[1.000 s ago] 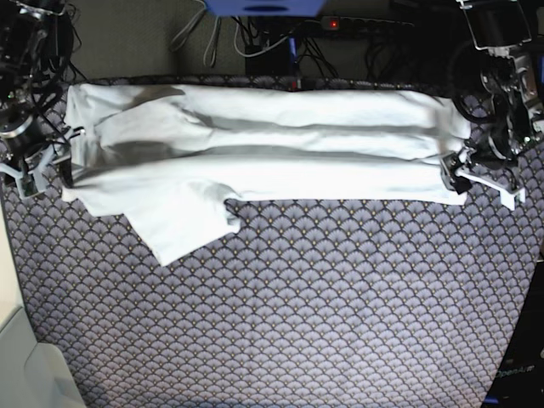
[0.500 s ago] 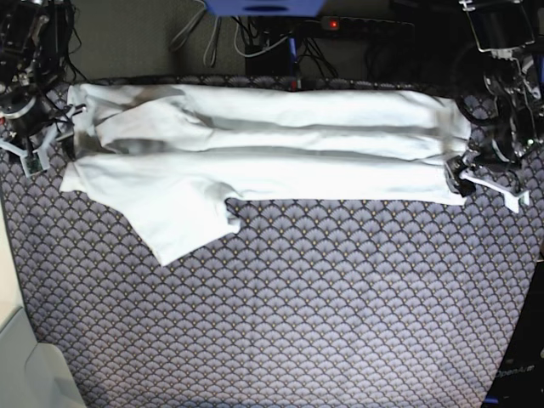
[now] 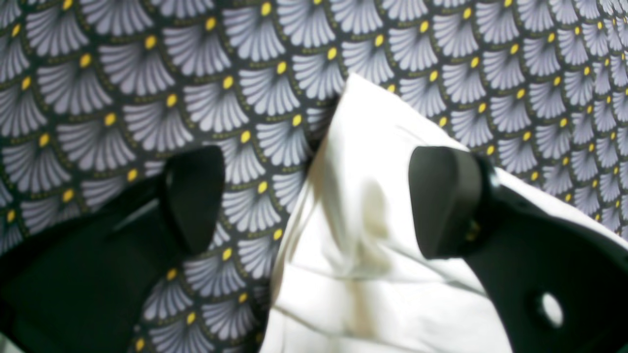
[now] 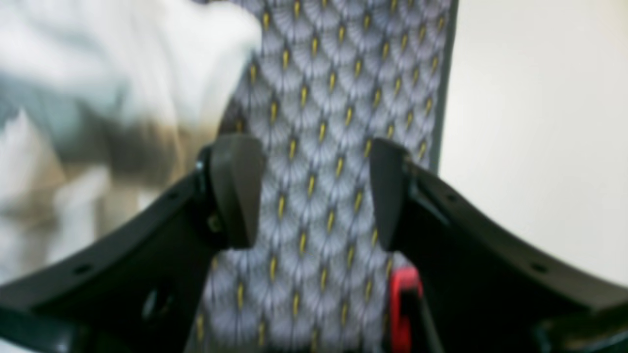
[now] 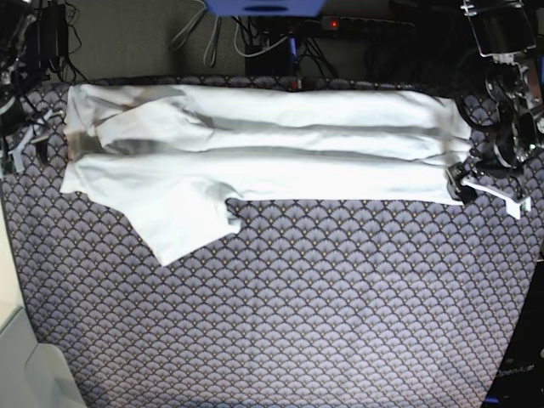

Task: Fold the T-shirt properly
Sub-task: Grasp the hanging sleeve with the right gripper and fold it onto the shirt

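Note:
The white T-shirt (image 5: 272, 144) lies as a long folded band across the far part of the purple-grey scallop cloth (image 5: 289, 306). One sleeve (image 5: 183, 221) sticks out towards the front left. My left gripper (image 5: 486, 191) is open at the shirt's right end. In the left wrist view (image 3: 319, 198) a shirt corner (image 3: 363, 215) lies between the wide-apart jaws, unclamped. My right gripper (image 5: 24, 146) is open, just off the shirt's left end. In the right wrist view (image 4: 314, 191) it is over bare patterned cloth, with the shirt (image 4: 122, 63) blurred at upper left.
Cables and a power strip (image 5: 365, 25) run behind the cloth's far edge, with a blue object (image 5: 263, 7) beside them. The cloth ends at the left against a cream surface (image 5: 13, 340), also in the right wrist view (image 4: 535, 122).
My right gripper has drawn back up and to the left, away from the shirt's left edge. The left gripper has shifted slightly outward. The shirt stays put.

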